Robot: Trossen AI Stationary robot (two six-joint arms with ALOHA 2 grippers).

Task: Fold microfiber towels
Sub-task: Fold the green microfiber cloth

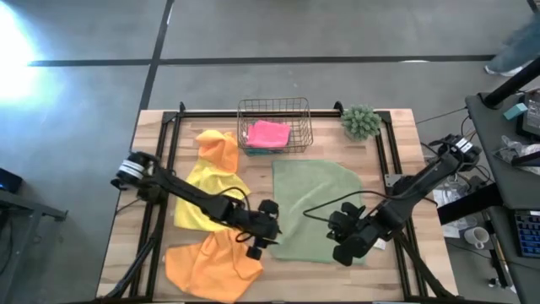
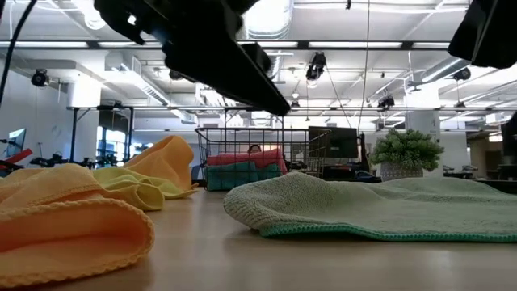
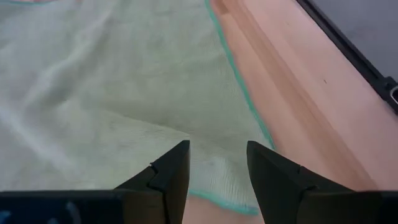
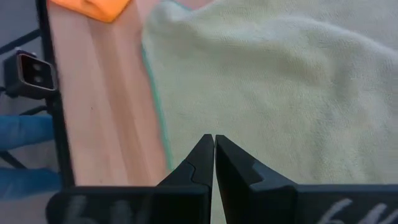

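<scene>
You have the olive green towel (image 1: pixel 316 207) spread nearly flat on the table (image 1: pixel 396 143), near its front edge — laid out that way, I judge, so its corners can be taken for the first fold. Your left tool (image 1: pixel 263 226) hangs over the towel's front left corner with its fingers apart and nothing between them; in the left wrist view the teal-stitched hem runs just beyond the tips, so it looks lined up to pinch that edge. Your right tool (image 1: pixel 346 245) sits over the front right part of the same towel, its fingers pressed together and gripping no cloth that the right wrist view shows. The other towels wait out of the way: the yellow towel (image 1: pixel 202 198) and one orange towel (image 1: pixel 219 150) heaped at the left, a second orange towel (image 1: pixel 211 262) crumpled at the front left corner, and the pink towel (image 1: pixel 268 133) lying over a teal one in the wire basket (image 1: pixel 302 110) at the back — apparently where finished pieces go. No brand, label or legible writing shows anywhere.
</scene>
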